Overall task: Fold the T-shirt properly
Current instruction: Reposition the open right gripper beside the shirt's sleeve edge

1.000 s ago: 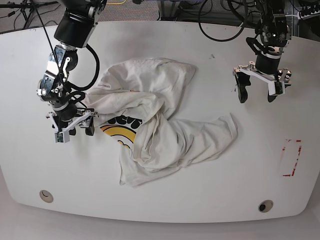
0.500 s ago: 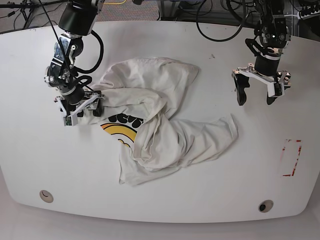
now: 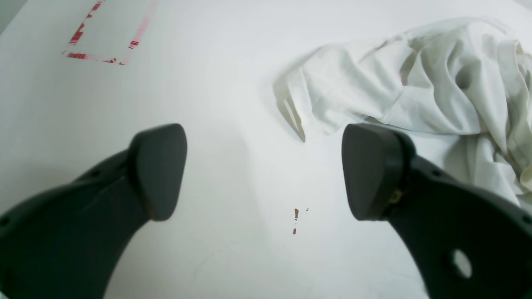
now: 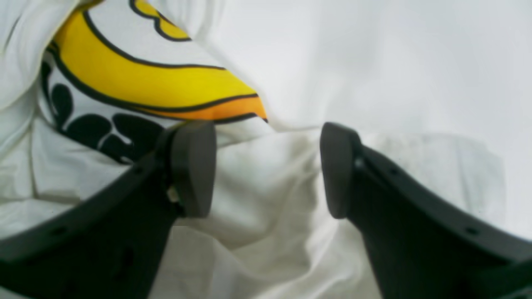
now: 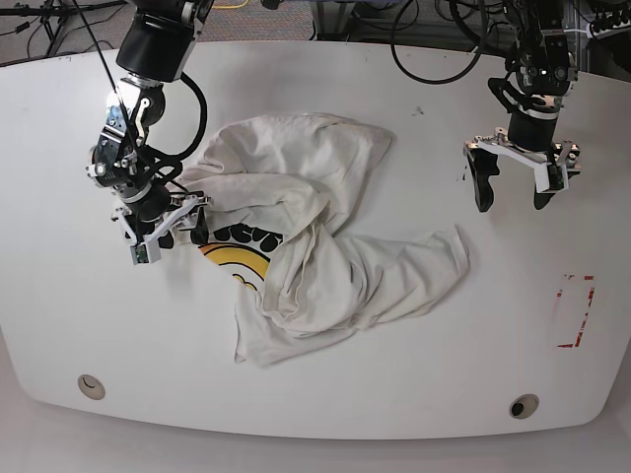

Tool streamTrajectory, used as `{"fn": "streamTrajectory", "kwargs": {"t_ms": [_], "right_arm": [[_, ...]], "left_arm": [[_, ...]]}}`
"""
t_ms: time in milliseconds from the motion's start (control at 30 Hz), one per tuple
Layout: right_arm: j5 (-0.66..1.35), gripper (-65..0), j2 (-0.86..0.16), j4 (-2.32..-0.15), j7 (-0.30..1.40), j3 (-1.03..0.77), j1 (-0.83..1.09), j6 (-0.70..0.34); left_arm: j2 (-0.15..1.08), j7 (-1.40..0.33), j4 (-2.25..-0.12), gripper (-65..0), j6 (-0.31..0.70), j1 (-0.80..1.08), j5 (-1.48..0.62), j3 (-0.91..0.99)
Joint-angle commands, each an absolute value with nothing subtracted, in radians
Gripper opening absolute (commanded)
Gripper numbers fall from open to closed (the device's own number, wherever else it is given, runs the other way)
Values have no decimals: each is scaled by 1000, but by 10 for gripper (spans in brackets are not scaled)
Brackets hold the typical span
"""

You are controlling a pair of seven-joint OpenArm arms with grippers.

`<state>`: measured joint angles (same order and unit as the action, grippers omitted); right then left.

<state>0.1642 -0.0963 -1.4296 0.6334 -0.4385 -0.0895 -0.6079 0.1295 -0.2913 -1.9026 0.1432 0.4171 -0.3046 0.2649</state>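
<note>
Crumpled off-white cotton T-shirt (image 5: 315, 236) lies mid white surface (image 5: 394, 394); right end effector (image 4: 268, 170) parted over its cloth beside the yellow-black print, visible close only from the wrist; left end effector (image 5: 511, 187) released, clear of it.

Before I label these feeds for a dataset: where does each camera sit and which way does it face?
Base: overhead, looking down on the white table, the T-shirt and both arms.
Left wrist: behind the left gripper, facing bare table and a shirt edge; both fingers show.
Right wrist: behind the right gripper, facing the yellow graphic.
All three views show the shirt.
</note>
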Motion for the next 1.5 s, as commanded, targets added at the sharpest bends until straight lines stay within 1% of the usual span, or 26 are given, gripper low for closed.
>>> {"fn": "streamTrajectory", "kwargs": {"t_ms": [0,167,233,300,433,567,633,900,967,1100,1233,1300,1467], "right_arm": [[174,-336,-102,-1440,639,-442,-95,-628],[173,-432,-94,-1454,643,-443,-89,-627],[172,-459,-90,-1461,646,-442,-88,-625],[165,-456,-75,-1488,664,-436,-100,-615],[158,-399,-65,-1520,683,-436,-106,-614],[153,-355,-59,-1544,696,-440,-109,-612],[158,-330,-55,-1576,672,-452,-116,-608],[159,-312,-53,-1643,660,-480,-131,-595],[157,-278,-51,-1690,676,-511,-140,-600],[159,-239,-48,-1707,690,-523,-155,-603],[158,-203,-49,-1700,697,-527,-168,-604],[154,-180,-54,-1654,697,-520,-183,-605],[154,-204,-59,-1561,671,-523,-198,-604]], "left_arm": [[135,-258,-1915,-94,148,407,-314,268],[134,-256,-1913,-95,149,404,-317,277],[134,-258,-1914,-97,149,402,-319,279],[135,-262,-1919,-95,146,405,-325,267],[133,-265,-1913,-95,147,407,-337,261],[127,-269,-1901,-95,149,410,-354,257],[125,-271,-1878,-95,151,405,-364,263],[117,-281,-1845,-94,157,401,-392,263],[125,-270,-1879,-94,151,402,-367,261],[127,-266,-1889,-93,151,403,-364,263],[128,-265,-1892,-94,151,405,-362,262],[128,-264,-1885,-92,153,405,-356,261],[128,-264,-1889,-92,153,406,-351,259]]}}
